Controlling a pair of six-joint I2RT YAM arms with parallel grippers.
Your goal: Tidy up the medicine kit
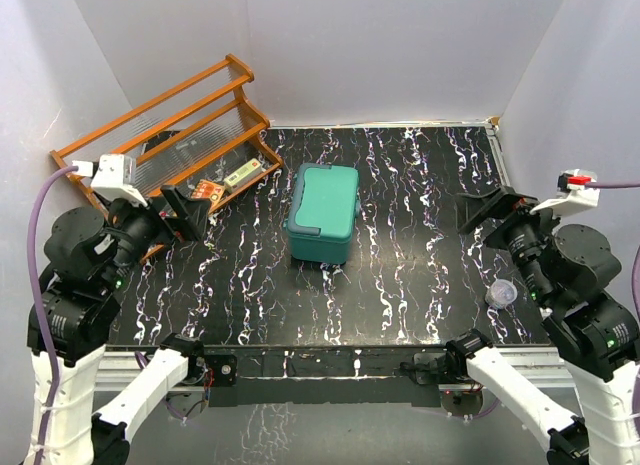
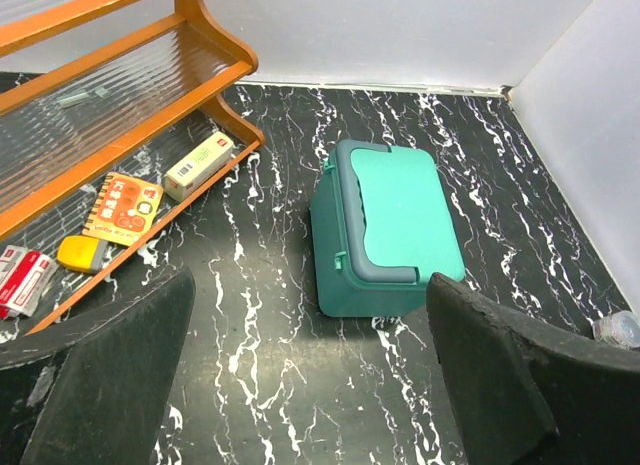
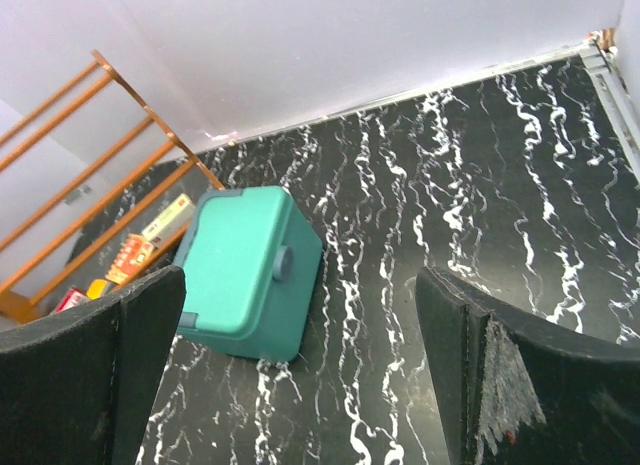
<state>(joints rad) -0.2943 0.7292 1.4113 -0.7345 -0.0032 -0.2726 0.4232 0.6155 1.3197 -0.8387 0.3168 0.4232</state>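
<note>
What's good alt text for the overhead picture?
A closed teal medicine kit sits in the middle of a black marbled table. The left gripper and right gripper flank it, open and empty; a wooden rack stands far left.

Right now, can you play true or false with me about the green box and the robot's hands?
The medicine kit has its lid shut. True.
The left gripper holds the kit. False: it is open, empty and apart from it.
At the bottom of the wooden rack lie small packets. True.
The right gripper is shut. False: it is open and empty.
</note>
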